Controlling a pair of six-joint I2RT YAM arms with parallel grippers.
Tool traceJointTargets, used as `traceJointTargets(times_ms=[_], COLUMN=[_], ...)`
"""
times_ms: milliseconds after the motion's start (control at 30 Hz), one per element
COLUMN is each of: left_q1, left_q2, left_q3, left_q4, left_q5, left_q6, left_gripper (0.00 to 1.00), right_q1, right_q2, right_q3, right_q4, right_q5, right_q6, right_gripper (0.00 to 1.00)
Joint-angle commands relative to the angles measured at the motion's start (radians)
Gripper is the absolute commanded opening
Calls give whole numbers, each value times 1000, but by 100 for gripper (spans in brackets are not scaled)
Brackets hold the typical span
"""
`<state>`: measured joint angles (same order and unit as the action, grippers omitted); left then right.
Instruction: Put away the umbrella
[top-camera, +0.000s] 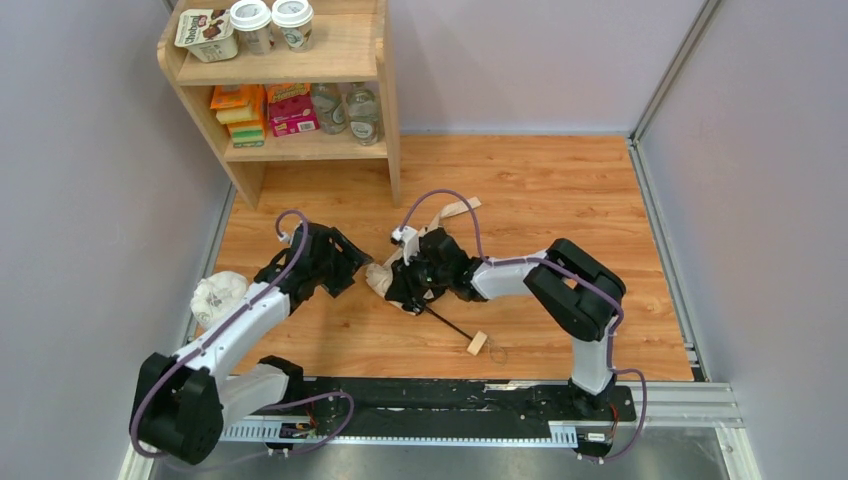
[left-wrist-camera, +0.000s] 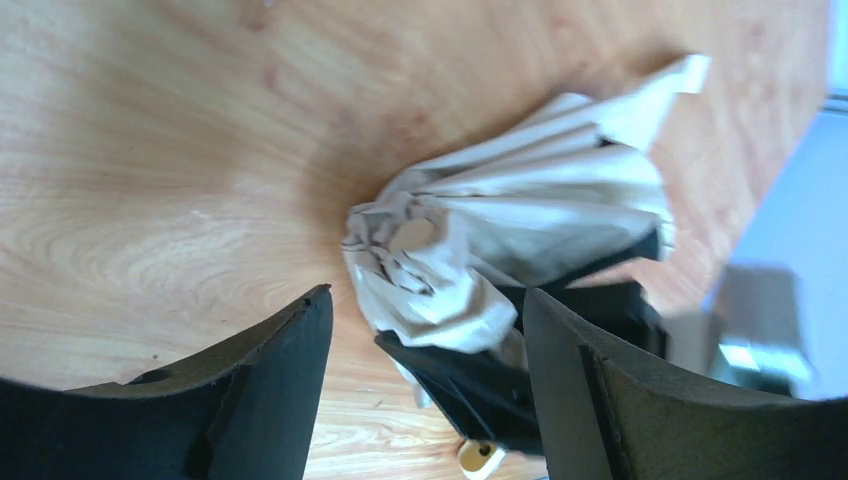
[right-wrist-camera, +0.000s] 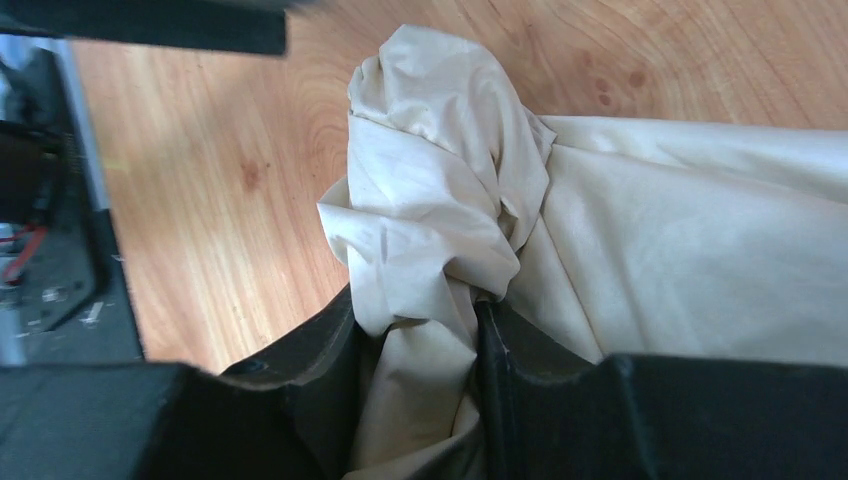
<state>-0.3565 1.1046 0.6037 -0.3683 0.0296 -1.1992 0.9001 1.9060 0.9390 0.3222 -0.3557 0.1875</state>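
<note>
At the middle of the wooden table (top-camera: 560, 190), your right gripper (right-wrist-camera: 415, 330) pinches a fold of the beige umbrella (right-wrist-camera: 440, 180); the left gripper (left-wrist-camera: 425, 310) gapes wide beside it. Lift by cloth alone and it may slip free.

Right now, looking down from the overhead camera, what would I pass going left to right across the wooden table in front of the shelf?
white plastic bag → left gripper → umbrella fabric → wooden handle
</note>
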Motion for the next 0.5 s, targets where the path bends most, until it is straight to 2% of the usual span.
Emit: traceJointTargets(times_ms=[0,100,200,267,467], left_q1=[13,13,13,13,14], left_q2=[-121,-127,-91,-37,92], left_q3=[16,-36,-94,-105,-88], left_q4=[35,66,187,230,316], left_q5=[-8,42,124,145,176], left_q6=[90,-11,-104,-161,-206], left_gripper=[76,77,77,77,77], right_q1=[-116,-170,-211,-230,-251], right_q2=[191,258,315,343,363], right_q3=[-31,21,64,90,118], right_q4=[-224,-244,-258,-276,-282], right_q5=[-256,-383,-452,-473,-482], right_q6=[127,168,204,214,221], right_gripper=[0,0,0,0,0])
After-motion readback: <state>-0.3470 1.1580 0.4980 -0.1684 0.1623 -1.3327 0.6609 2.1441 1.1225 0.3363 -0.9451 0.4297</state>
